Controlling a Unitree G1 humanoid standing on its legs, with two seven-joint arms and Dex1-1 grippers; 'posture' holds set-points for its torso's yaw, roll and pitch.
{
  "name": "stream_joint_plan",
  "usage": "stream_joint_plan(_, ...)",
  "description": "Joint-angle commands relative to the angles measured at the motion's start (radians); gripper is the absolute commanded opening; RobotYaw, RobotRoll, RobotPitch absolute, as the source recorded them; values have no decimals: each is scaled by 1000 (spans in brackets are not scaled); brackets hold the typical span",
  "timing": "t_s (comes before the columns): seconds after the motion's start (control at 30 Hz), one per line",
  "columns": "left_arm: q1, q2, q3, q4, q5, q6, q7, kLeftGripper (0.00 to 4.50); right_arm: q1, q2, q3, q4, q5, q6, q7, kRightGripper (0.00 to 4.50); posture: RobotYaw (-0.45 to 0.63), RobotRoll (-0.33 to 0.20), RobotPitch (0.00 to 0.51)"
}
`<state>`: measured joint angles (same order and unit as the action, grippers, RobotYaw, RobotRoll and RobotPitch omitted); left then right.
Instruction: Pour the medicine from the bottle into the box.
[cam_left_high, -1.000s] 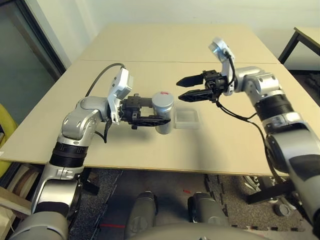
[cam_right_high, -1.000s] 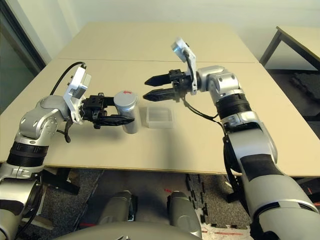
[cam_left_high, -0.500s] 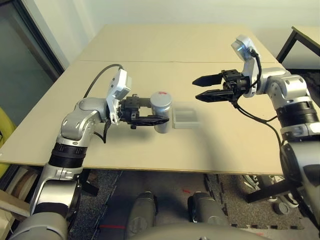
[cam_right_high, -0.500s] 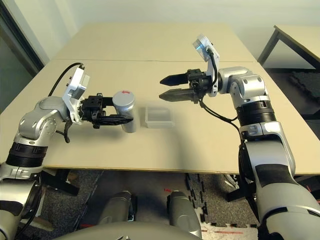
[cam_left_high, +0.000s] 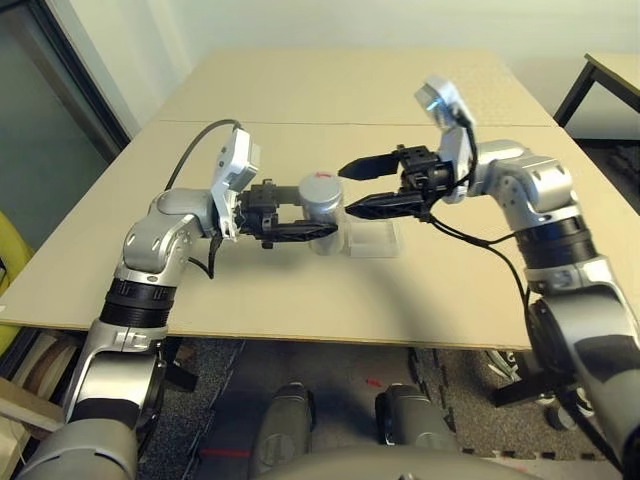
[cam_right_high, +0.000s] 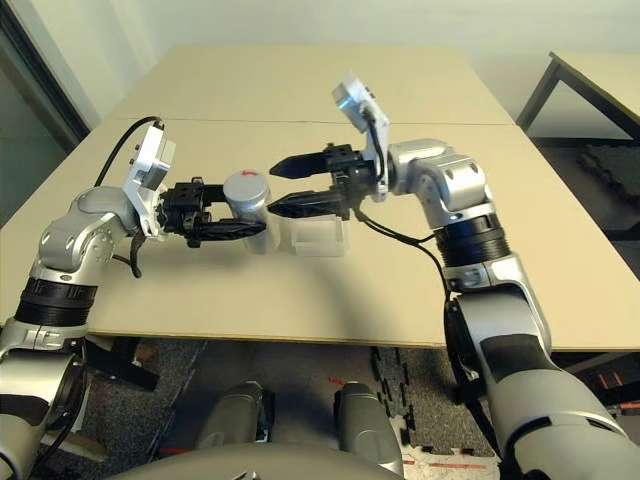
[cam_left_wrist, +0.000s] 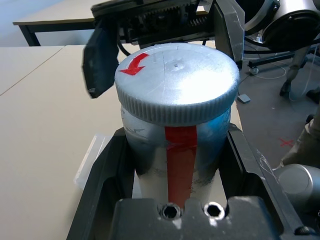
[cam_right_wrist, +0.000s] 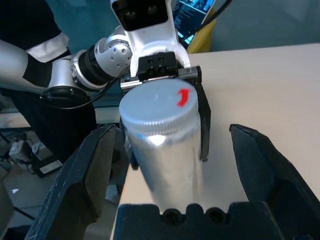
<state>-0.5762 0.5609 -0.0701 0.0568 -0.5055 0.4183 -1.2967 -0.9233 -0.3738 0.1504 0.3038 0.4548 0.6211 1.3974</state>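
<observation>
The left tool (cam_left_high: 300, 227) clamps the bottle (cam_left_high: 324, 210) upright, capped, above mid-desk (cam_left_high: 300, 290), just beside the box (cam_left_high: 372, 240). The right tool (cam_left_high: 362, 186) gapes wide at the cap (cam_left_wrist: 176, 80). Closing off-centre could knock the bottle loose.

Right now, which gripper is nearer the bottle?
Left. The left gripper is shut on the bottle, holding it up beside the box. The right gripper is open, its fingertips just short of the cap, not gripping.
</observation>
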Motion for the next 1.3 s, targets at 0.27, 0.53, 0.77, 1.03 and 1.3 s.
stream_joint_plan(0.27,-19,-13,-2,45,20,-24,17,2541,-37,47,27,10,-9,-20,3,4500,35,0,0)
stream_joint_plan(0.53,-29,-27,-5,71,26,-36,20,2541,-39,77,46,-8,-5,-16,-7,4500,25,0,0)
stream_joint_plan(0.77,-30,-37,-10,71,26,-37,16,2541,-61,111,66,32,-37,-56,-15,4500,29,0,0)
stream_joint_plan(1.03,-17,-34,-17,44,21,-27,13,2541,-93,142,66,108,-62,-99,-17,4500,37,0,0)
stream_joint_plan(1.3,3,-27,-18,-1,8,-5,13,2541,-136,144,33,238,-85,-161,-29,4500,44,0,0)
